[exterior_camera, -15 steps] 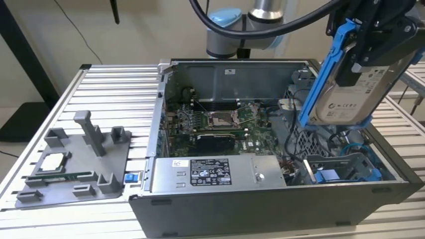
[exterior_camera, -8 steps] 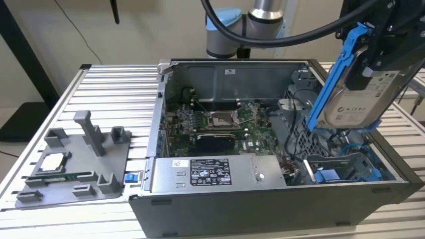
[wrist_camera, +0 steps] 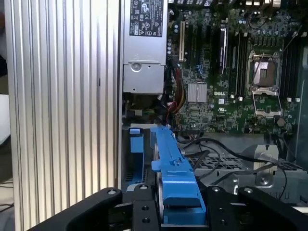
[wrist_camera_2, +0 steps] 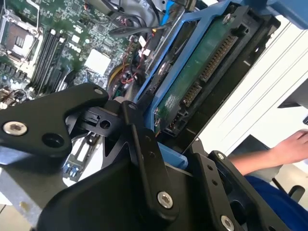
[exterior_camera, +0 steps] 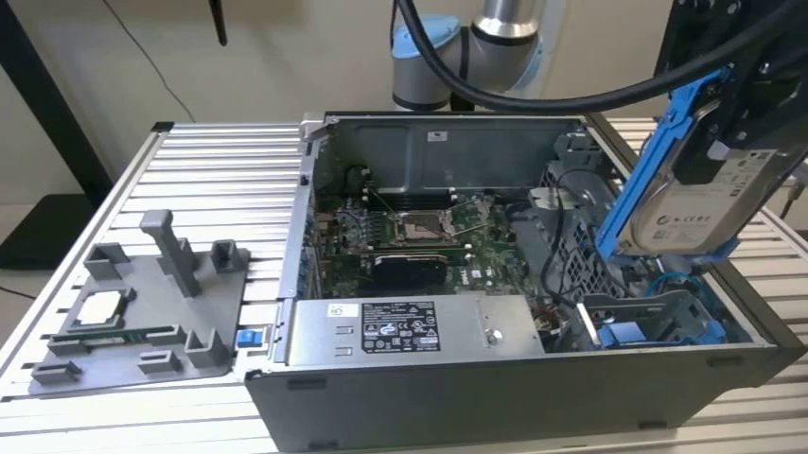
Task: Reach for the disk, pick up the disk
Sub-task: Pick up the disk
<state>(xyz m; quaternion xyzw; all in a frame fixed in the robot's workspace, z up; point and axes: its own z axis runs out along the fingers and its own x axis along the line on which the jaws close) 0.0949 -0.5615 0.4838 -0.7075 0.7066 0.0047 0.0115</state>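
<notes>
The disk (exterior_camera: 698,214), a silver-grey drive with a white label and blue side rails, hangs tilted on edge above the open computer case's right end in the exterior view. My gripper (exterior_camera: 720,142) comes down from the top right and is shut on the disk's upper part. In the second wrist view, the disk's green circuit-board underside (wrist_camera_2: 192,86) and blue rail sit clamped between the black fingers (wrist_camera_2: 139,139). In the first wrist view, the disk's blue rail (wrist_camera: 175,178) runs between the two black fingers (wrist_camera: 144,209).
The open computer case (exterior_camera: 505,388) lies on a slatted aluminium table (exterior_camera: 215,170), with its motherboard (exterior_camera: 417,232), power supply (exterior_camera: 404,326) and blue drive bay (exterior_camera: 657,326) below the disk. A grey fixture plate (exterior_camera: 139,312) sits at the exterior view's left. A person's hand (wrist_camera_2: 288,144) appears beside the table.
</notes>
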